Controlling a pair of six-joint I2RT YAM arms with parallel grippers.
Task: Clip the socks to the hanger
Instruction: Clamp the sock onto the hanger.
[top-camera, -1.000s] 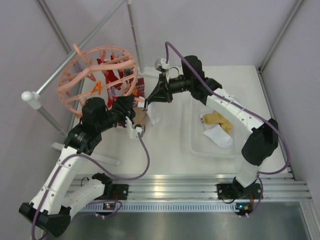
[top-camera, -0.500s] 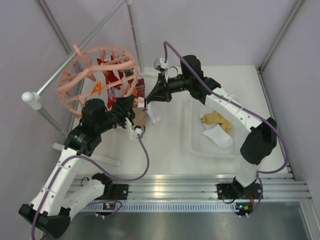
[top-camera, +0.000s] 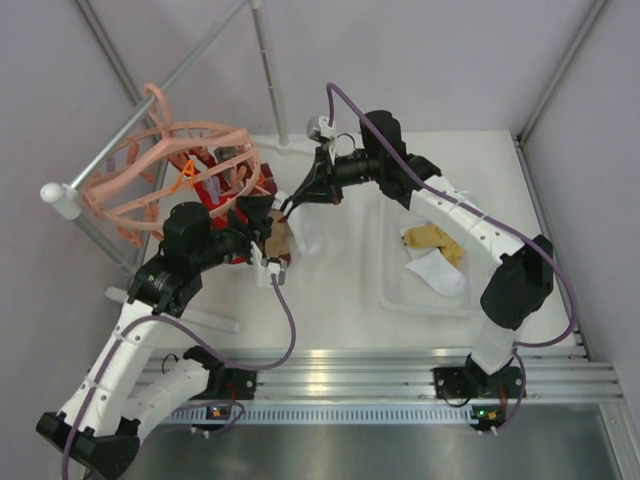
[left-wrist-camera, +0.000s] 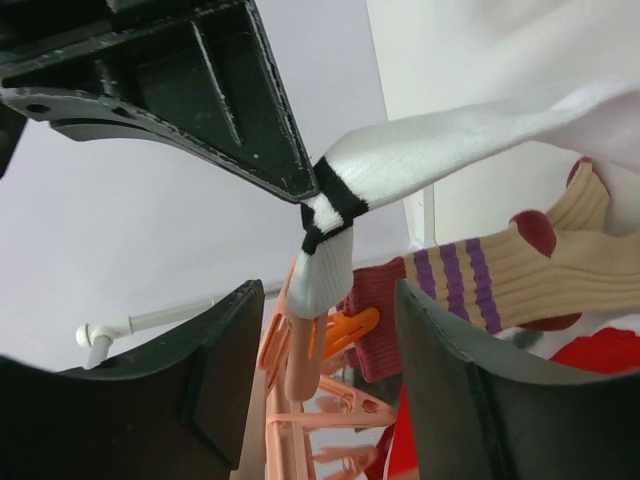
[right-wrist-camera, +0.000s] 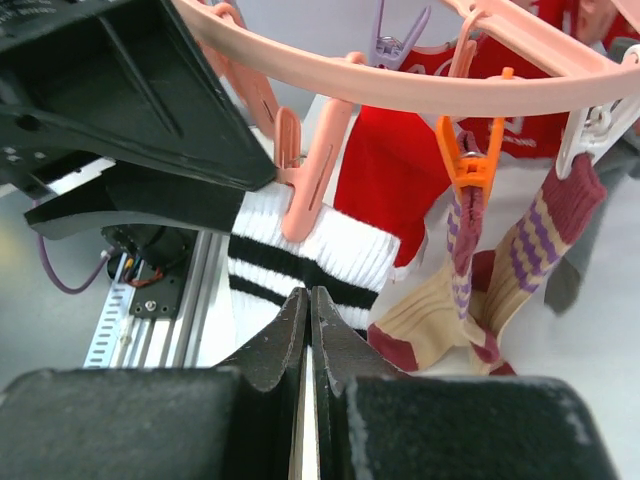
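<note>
The right gripper (right-wrist-camera: 305, 293) is being held with its jaws pressed together, and the cuff of the white sock with black stripes (right-wrist-camera: 300, 250) is being pinched at their tips. The left gripper (left-wrist-camera: 328, 292) is being held with its jaws well apart. A peach clip (left-wrist-camera: 300, 350) of the hanger (right-wrist-camera: 400, 88) is sitting between them, biting on that same cuff; whether it is being touched cannot be told.

In both wrist views an orange clip (right-wrist-camera: 470, 165) is being shown gripping a beige sock with purple stripes (right-wrist-camera: 430, 312), beside a red sock (right-wrist-camera: 385, 190). Only in the top view is the hanger being shown at the table's far left by the grey rail (top-camera: 200, 60), with a clear tray (top-camera: 383, 270) well to the right, where a yellow sock (top-camera: 435, 240) and another white sock (top-camera: 440, 272) are lying.
</note>
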